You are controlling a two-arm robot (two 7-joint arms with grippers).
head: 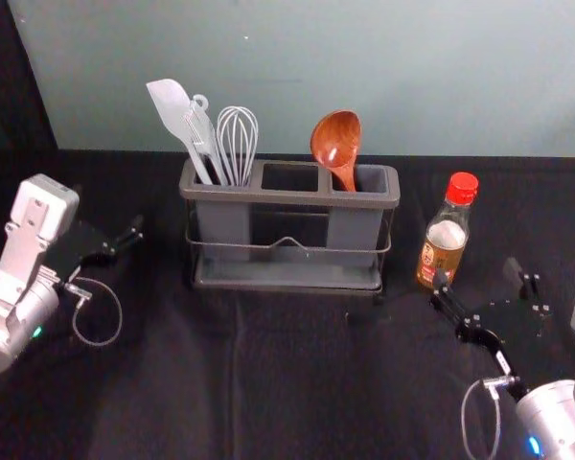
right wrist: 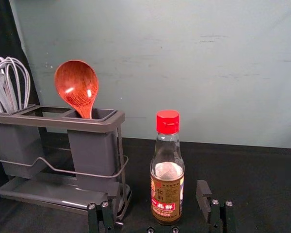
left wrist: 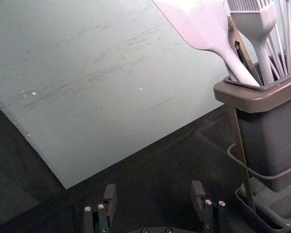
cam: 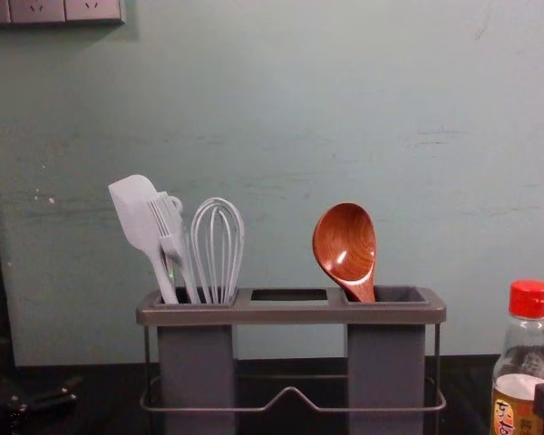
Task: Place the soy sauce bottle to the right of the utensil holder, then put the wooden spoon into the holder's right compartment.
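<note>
Head view: in the left compartment of the dark grey plastic utensil holder [head: 289, 198], a white spatula [head: 170, 103], white brush [head: 201, 131] and white wire whisk [head: 238, 139]. In its right compartment, the reddish-brown wooden spoon [head: 336, 140], bowl up. Upright just right of the holder, directly ahead of the right hand [head: 475, 273], the red-capped glass soy sauce bottle [head: 440, 251]. Right arm stretched forward over the black worktop [head: 297, 383], fingers apart. Left hand [head: 110, 213] parked left of the holder, fingers apart.

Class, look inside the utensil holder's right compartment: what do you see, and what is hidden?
The wooden spoon stands in the right compartment, bowl up above the rim. Its handle's lower end is hidden by the walls.
</note>
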